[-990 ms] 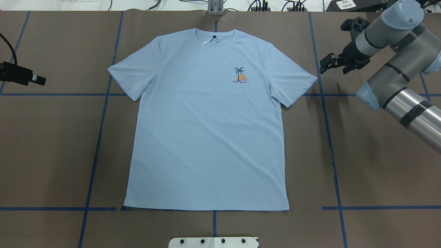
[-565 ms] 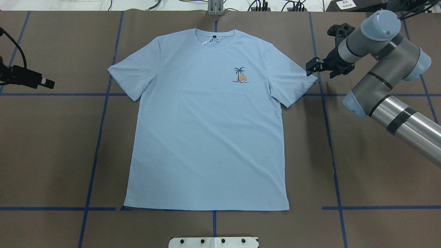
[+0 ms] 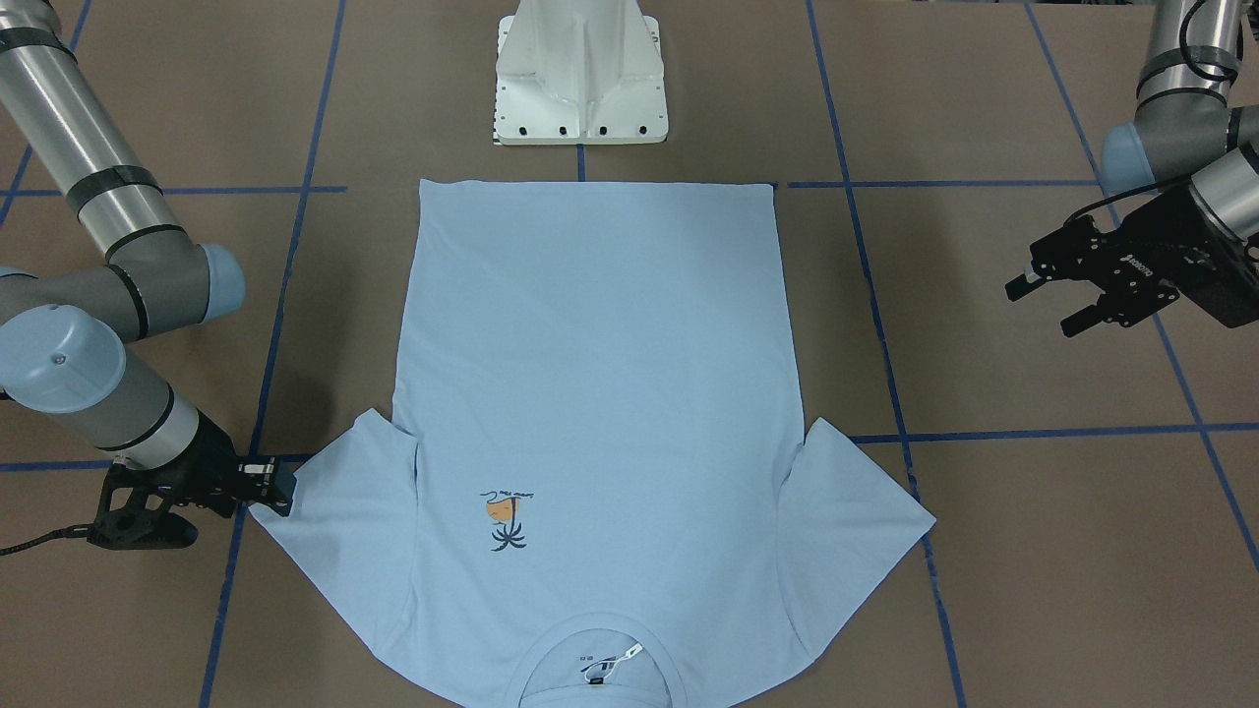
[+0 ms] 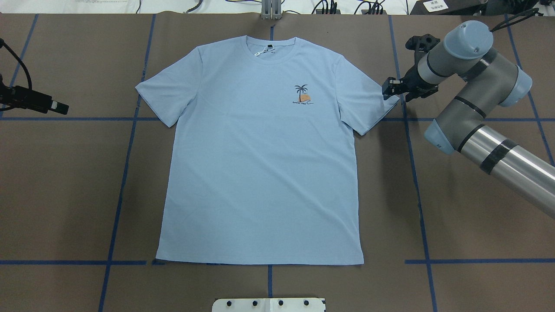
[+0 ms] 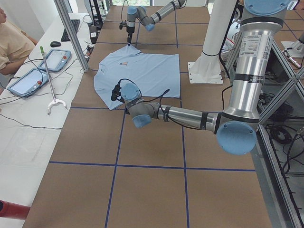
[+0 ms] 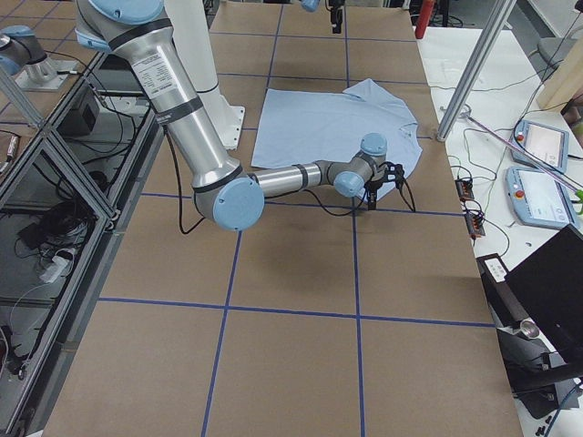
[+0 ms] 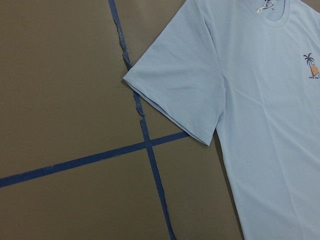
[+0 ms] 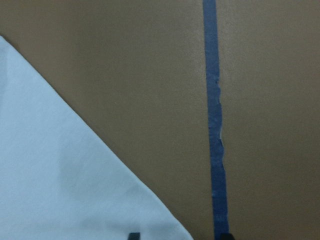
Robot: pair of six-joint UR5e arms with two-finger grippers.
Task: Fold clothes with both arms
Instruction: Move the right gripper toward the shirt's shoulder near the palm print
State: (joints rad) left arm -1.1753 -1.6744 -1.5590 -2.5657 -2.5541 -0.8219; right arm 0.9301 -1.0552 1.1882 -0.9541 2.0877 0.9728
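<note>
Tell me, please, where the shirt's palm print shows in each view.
Front-facing: palm print, lower centre-left.
Overhead: upper centre-right.
Exterior left: tiny, upper left.
Exterior right: cannot make out.
Left wrist: right edge.
Right wrist: not in it.
Shared landmark: white neck tag.

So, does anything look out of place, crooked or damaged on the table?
Nothing serious stands out. The T-shirt lies flat, print up, both sleeves spread, with no visible stains. Only the blue tape beside both sleeves has a ragged edge. The right gripper sits at one sleeve's tip.
</note>
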